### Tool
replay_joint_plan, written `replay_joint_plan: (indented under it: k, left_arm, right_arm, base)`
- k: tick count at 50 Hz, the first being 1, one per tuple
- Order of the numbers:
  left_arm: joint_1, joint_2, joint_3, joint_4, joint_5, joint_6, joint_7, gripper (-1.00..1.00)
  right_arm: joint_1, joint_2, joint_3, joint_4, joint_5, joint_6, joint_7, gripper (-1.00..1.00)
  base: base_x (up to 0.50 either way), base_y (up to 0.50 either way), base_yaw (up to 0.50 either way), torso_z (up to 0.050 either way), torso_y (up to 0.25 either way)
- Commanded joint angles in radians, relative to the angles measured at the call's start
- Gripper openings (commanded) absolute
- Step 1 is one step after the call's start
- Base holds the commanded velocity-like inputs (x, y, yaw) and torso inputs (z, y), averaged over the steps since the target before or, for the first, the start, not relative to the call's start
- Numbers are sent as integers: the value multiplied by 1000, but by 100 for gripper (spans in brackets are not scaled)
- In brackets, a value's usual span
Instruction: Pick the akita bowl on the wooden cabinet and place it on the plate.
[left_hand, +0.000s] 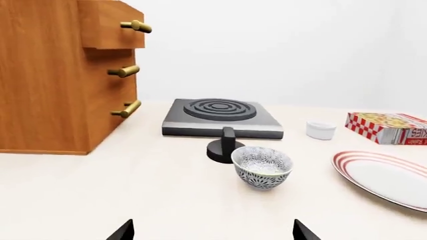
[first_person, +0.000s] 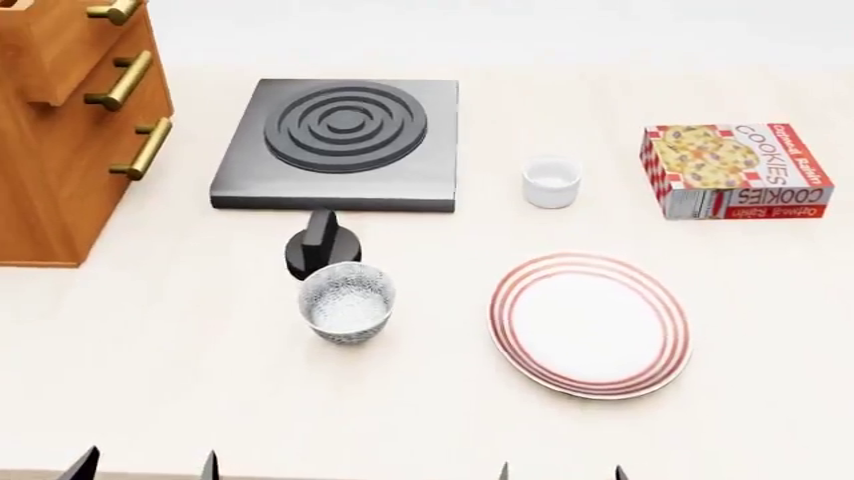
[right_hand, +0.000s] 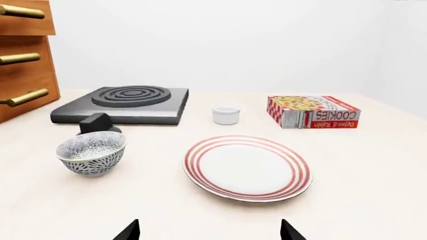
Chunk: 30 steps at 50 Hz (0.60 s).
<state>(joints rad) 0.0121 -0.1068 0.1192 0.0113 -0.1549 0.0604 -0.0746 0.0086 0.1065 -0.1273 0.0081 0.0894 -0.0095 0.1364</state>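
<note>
Showing one akita bowl, white with a fine dark pattern, upright on the pale surface, not on the wooden cabinet at far left. Sits just near of a small black knob, nearly touching it, and left of the plate, apart from it with bare surface between. Likely positioned so for an easy short carry rightward to the plate, which lies flat and holds nothing.

Left claw and right claw both spread wide and holding nothing, only dark fingertips visible at the near edge, well back from the bowl. Probably waiting before an approach; right claw faces the plate, left claw faces the bowl.

Counted: one bowl, one plate, one cabinet with three brass handles in sight, one black stove plate, one knob, one small white cup, one cookie box at far right.
</note>
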Motion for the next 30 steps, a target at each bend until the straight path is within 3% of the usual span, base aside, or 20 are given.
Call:
replay_joint_plan:
  k: [1,30]
  left_arm:
    - [-2,-11,10,3,-10,-15,-21,100]
    - [-13,-32,41,-11,-10,-8,-52,100]
  right_arm:
    - [2,11,-18,-3,1,3,15,100]
    - [10,31,-48,11,17,-4,39,100]
  base:
    - [0,500,0,0,0]
    - [0,500,0,0,0]
